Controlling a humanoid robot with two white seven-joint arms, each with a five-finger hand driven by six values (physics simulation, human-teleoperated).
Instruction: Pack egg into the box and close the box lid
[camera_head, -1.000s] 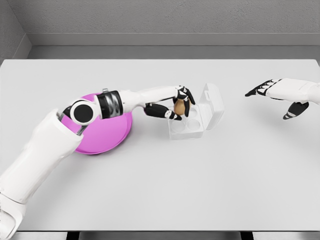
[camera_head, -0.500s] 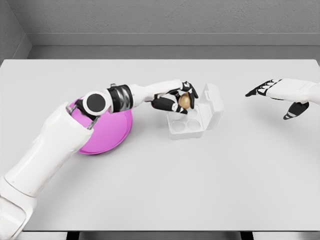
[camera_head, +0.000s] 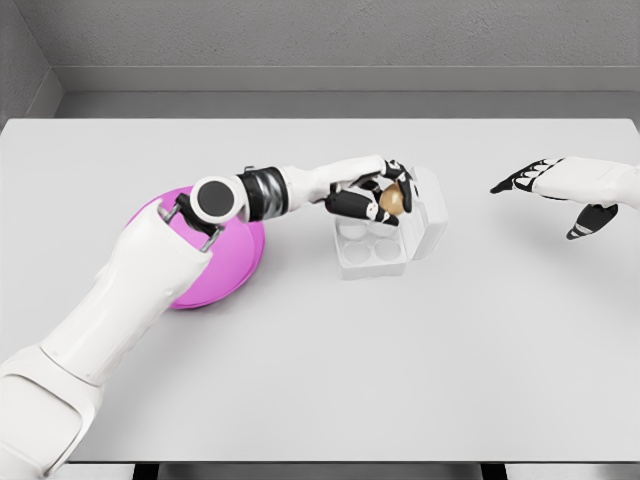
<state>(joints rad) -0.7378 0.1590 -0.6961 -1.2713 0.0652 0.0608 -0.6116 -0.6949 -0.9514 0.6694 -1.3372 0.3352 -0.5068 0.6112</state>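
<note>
1. White table (camera_head: 320, 380); pink plate (camera_head: 215, 262) at left.
2. Egg box (camera_head: 385, 240) sits mid-table, lid (camera_head: 430, 215) upright.
3. Your left hand (camera_head: 378, 198) pinches the brown egg (camera_head: 391, 202) above the far cups; lower it gently.
4. Right hand (camera_head: 550, 185) hovers spread, well apart.

Counter (camera_head: 320, 380): pale grey-white, flat, fills most of the head view. Near edge visible along the bottom of the view; far edge runs straight across the upper part.

Plate (camera_head: 225, 268): magenta-pink, round, shallow, lying flat on the left half of the counter. Partly covered; its right and lower portions and upper-left edge show.

Wall (camera_head: 340, 35): grey, lightly textured, behind the counter. A darker grey strip lies between the far counter edge and the wall base. A second grey wall (camera_head: 20, 70) meets it at the upper left corner.
</note>
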